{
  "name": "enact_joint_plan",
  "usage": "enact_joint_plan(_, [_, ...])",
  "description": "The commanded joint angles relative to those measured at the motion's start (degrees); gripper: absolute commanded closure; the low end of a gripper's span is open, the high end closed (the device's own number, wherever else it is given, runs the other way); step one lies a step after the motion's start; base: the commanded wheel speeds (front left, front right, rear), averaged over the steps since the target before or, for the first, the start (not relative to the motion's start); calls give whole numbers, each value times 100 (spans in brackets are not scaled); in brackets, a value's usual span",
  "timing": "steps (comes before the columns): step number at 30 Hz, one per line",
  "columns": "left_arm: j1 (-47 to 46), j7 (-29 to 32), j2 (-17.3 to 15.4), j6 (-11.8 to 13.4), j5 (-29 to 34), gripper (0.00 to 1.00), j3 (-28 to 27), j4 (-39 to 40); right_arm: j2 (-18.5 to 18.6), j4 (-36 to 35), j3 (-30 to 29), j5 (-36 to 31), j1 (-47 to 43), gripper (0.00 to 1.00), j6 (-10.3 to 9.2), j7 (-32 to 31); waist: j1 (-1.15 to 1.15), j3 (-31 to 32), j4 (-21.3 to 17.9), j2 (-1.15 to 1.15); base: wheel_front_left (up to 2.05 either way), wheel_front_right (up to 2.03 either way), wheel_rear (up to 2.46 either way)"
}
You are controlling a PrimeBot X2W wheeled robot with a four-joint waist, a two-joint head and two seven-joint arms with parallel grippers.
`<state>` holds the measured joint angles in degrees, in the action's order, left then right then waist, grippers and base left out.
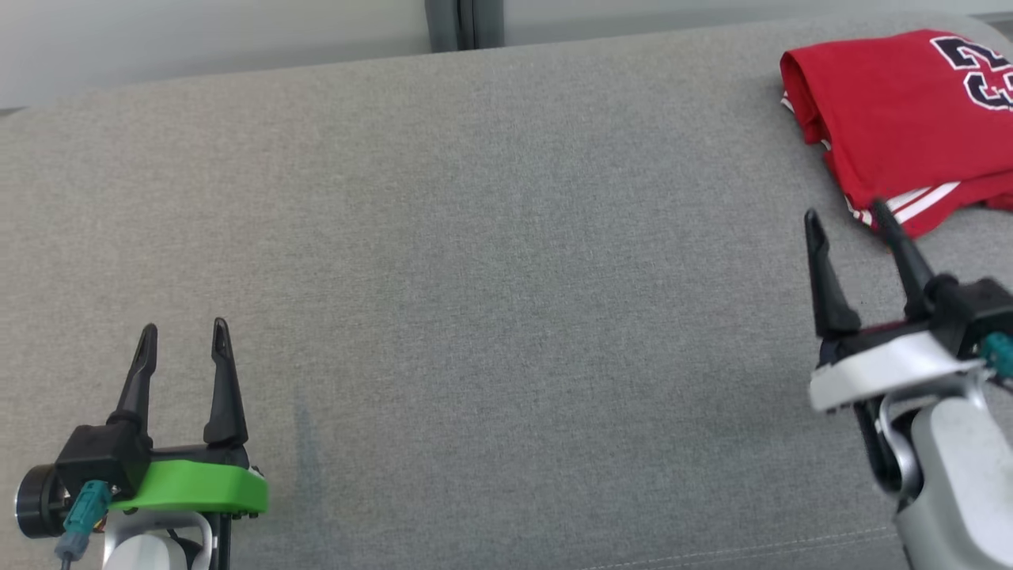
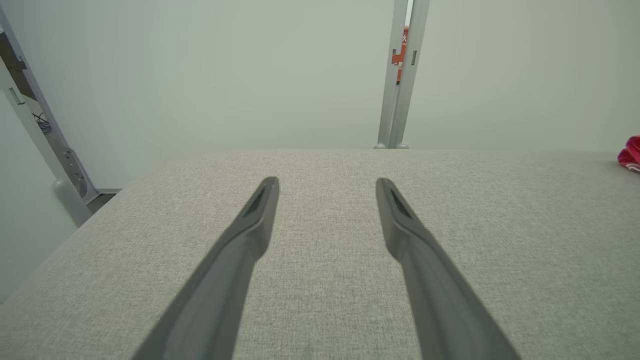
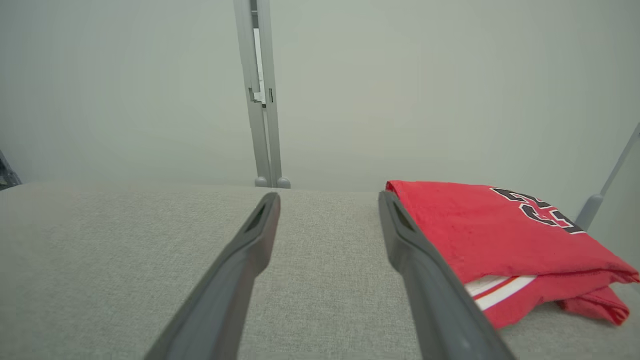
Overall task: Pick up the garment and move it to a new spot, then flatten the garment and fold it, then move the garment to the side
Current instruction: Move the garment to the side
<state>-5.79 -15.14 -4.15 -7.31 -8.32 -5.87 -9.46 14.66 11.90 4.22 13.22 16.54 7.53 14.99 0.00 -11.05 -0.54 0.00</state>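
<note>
Surface: grey woven fabric (image 1: pixel 491 277), wide and flat.
Room: pale grey-green wall panels (image 2: pixel 225 75) behind, joined by a grey metal post (image 3: pixel 262 100).
Garment: red jersey (image 1: pixel 894 119), folded, at far right of surface, white stripes at hem.
Writing: dark white-edged numerals on jersey, cut off, not readable in full.
Left gripper (image 1: pixel 184 326): 2 fingers spread, empty, near left.
Right gripper (image 1: pixel 845 210): spread, empty, beside jersey's near edge.
</note>
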Motion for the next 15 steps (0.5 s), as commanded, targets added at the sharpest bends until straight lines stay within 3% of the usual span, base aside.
enact_joint_plan(1, [127,5,19,-15,-27,0,9,-33,-131,-94,-60,-43,-243,0,-9,18,0,193,103,0,0,0,0])
enact_joint_plan(15, [359,4,18,-25,-40,0,93,-298,-888,-652,-275,-312,-1521,0,-8,18,0,724,295,0,0,0,0])
